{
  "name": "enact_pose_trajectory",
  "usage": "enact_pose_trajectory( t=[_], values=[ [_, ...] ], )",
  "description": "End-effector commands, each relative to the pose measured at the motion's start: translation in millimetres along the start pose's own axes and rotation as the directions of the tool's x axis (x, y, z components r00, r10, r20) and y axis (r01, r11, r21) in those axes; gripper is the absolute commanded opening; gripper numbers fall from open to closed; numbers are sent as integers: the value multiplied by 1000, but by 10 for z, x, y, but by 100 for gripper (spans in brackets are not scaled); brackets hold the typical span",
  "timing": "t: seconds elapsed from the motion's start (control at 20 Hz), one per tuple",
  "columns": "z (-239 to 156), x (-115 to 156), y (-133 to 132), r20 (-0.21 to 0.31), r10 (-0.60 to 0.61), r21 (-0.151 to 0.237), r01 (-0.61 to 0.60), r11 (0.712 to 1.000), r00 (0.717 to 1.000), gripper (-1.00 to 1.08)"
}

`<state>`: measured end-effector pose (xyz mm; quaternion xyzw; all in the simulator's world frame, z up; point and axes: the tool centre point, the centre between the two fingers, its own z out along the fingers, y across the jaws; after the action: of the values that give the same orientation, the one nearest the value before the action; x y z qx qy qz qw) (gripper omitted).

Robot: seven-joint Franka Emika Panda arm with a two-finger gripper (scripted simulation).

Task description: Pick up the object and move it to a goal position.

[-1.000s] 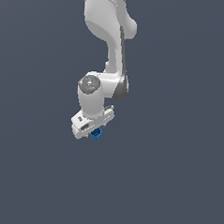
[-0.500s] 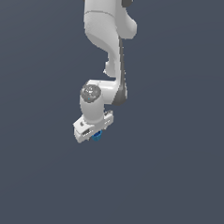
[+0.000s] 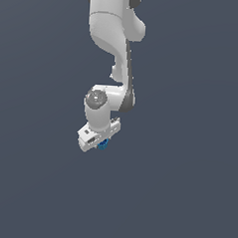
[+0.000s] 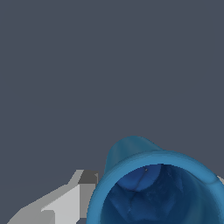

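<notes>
The object, a small bright-blue cup [image 3: 103, 144], sits just under my white gripper [image 3: 102, 143] in the exterior view, mostly hidden by the hand. In the wrist view the blue cup [image 4: 157, 186] fills the lower part of the picture, its open mouth and darker inside facing the camera, with one grey-white finger [image 4: 72, 201] pressed against its side. The gripper is shut on the cup, which still stands on the plain grey surface. No goal marker shows in either view.
The white arm [image 3: 113, 36] reaches down from the top of the exterior view. Around it is only a flat dark grey-blue surface [image 3: 186, 195].
The gripper has shifted a little lower. The cup stays gripped.
</notes>
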<state>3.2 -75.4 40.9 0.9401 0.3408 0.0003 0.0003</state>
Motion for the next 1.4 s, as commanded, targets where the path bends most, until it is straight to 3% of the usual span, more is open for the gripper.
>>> enact_pose_trajectory(
  t=[0.0,0.35,0.65,1.35],
  values=[
    [1,1,-1,0,0,0,0,1000,1000,-100],
    [-95,18,-94,0,0,0,0,1000,1000,-100],
    [-334,63,-325,0,0,0,0,1000,1000,-100],
    [-1426,282,-1369,3,-1,-2,1,1000,1000,-100]
  ],
)
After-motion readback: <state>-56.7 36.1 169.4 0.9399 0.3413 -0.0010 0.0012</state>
